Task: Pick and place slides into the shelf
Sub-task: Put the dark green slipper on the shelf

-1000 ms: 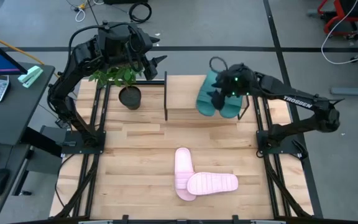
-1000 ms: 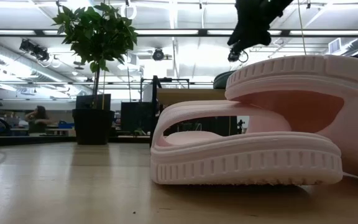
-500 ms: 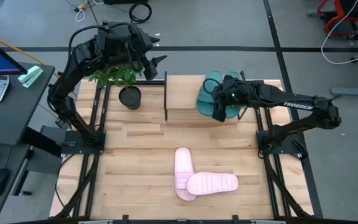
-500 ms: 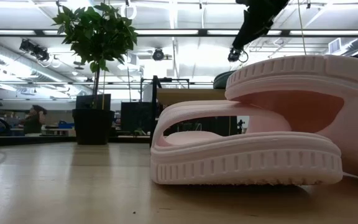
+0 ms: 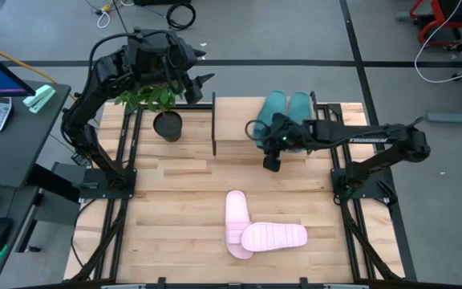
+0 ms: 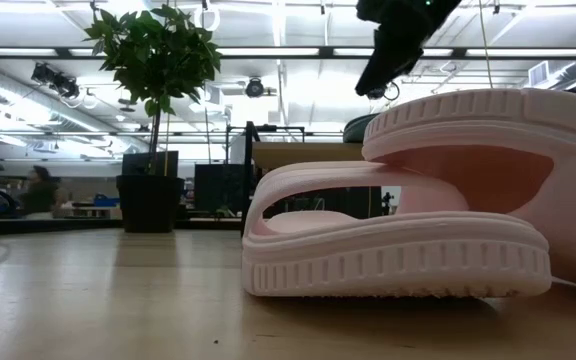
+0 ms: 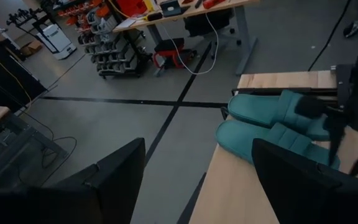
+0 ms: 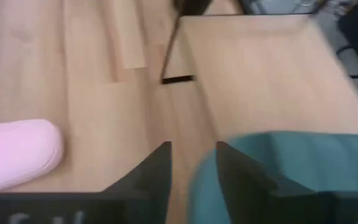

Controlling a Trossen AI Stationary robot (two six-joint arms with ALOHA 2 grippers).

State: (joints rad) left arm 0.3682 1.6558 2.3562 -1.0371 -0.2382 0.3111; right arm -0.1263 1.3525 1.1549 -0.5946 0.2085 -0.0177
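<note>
The right arm is pulling back toward the table's middle, leaving the two green slides lying side by side on the shelf.

The table (image 5: pixel 175 209) is carrying the shelf (image 5: pixel 239 120) at its far edge, and the green slides (image 5: pixel 287 108) are resting on the plank's right half, touching each other. The pink slides (image 5: pixel 251 233) are lying near the table's front, one overlapping the other. A potted plant (image 5: pixel 165 120) is standing just left of the shelf. The right end effector (image 5: pixel 271 160) is hanging over the shelf's front edge, grasping nothing, its fingers (image 8: pixel 235 165) standing slightly apart with a narrow gap between them. The left end effector (image 5: pixel 203 84) is waiting raised beyond the plant, released, its fingers (image 7: pixel 117 180) spread wide.
</note>
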